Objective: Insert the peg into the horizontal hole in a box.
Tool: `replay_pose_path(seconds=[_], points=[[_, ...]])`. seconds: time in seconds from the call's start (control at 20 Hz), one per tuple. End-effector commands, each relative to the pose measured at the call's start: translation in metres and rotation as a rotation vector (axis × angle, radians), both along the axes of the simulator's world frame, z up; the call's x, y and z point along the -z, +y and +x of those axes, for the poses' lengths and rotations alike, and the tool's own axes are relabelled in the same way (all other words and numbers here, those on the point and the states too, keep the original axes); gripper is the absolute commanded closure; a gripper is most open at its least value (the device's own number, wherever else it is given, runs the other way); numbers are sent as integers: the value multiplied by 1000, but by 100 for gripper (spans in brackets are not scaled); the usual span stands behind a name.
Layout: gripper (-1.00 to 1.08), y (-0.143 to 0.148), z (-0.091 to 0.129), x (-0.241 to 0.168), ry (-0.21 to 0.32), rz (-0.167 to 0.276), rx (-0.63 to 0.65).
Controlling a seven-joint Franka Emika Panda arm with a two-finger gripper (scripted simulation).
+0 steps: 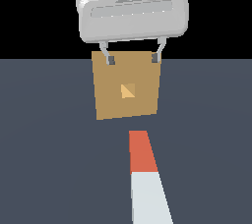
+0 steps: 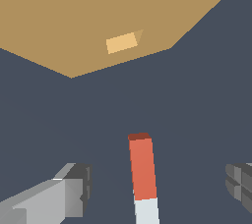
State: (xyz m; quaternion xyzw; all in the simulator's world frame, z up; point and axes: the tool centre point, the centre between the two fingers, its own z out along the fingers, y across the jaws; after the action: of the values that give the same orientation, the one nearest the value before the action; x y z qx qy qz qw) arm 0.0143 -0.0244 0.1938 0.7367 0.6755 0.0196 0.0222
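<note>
The peg [image 1: 145, 176] lies flat on the dark floor, its orange-red half toward the box and its white half toward the exterior view's bottom edge. The tan box [image 1: 127, 86] stands beyond it, with the small square hole [image 1: 128, 91] at the centre of its face. My gripper [image 1: 133, 60] hangs open above the floor, its two fingertips showing in front of the box's upper corners. In the wrist view the peg [image 2: 142, 174] lies between my spread fingers [image 2: 74, 188], apart from both, and the box [image 2: 98, 12] with its hole [image 2: 121, 42] lies ahead.
The dark grey floor [image 1: 49, 169] spreads all around the peg and box. Nothing else stands on it.
</note>
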Motion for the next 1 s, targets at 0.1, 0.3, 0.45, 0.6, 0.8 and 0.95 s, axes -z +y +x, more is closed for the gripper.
replay_pose_path(seconds=[0.1,0.3,0.45,0.6,0.8,0.95], points=[[-92,-1,0,1,0,0,-1],[-92,-11,0,7,3,0,-5],[-92,-24,0,16,7,0,-12],[-92,-42,1,28,13,1,-21],[-92,-75,2,50,24,2,-37],[-92,-103,3,69,33,2,-51]])
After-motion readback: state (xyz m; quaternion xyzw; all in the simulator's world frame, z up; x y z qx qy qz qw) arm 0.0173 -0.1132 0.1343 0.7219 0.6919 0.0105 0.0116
